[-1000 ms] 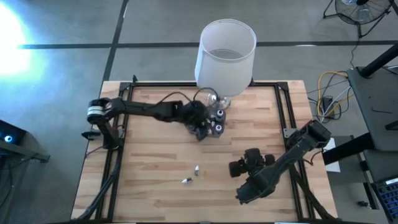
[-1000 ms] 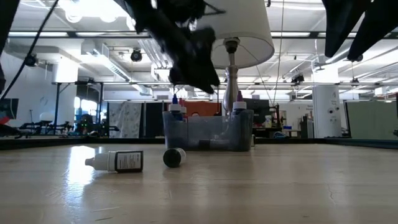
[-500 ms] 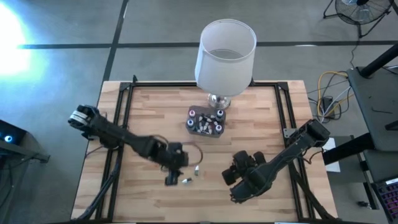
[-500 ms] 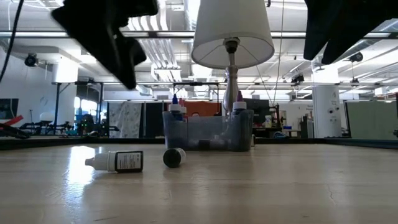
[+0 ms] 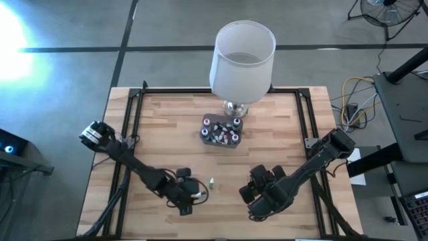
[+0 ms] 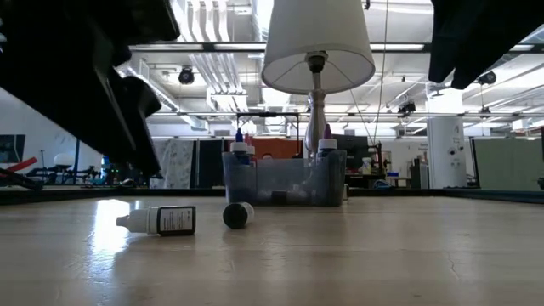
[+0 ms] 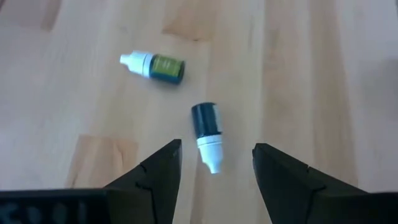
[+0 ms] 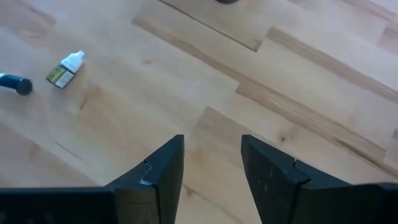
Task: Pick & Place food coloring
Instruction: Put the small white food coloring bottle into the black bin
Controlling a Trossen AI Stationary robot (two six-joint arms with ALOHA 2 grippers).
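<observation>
My left claw (image 5: 190,199) has swung from the tub (image 5: 221,131) to the table's (image 5: 160,127) near edge, over the loose bottles, so another pick seems due. My right claw (image 5: 257,194) waits nearby.

Low down, one bottle (image 6: 159,220) lies lengthwise, one (image 6: 239,214) end-on.

At my wrist, the fingers (image 7: 152,177) stand parted, empty, around a dark white-tipped bottle (image 7: 207,127); a green-labelled one (image 7: 155,64) lies beyond, on pale grained planks.

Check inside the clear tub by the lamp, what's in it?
The clear tub holds upright dropper bottles, white and dark caps showing from above. Exact count and bottle bodies are unclear, hidden by neighbours and the tub wall.
</observation>
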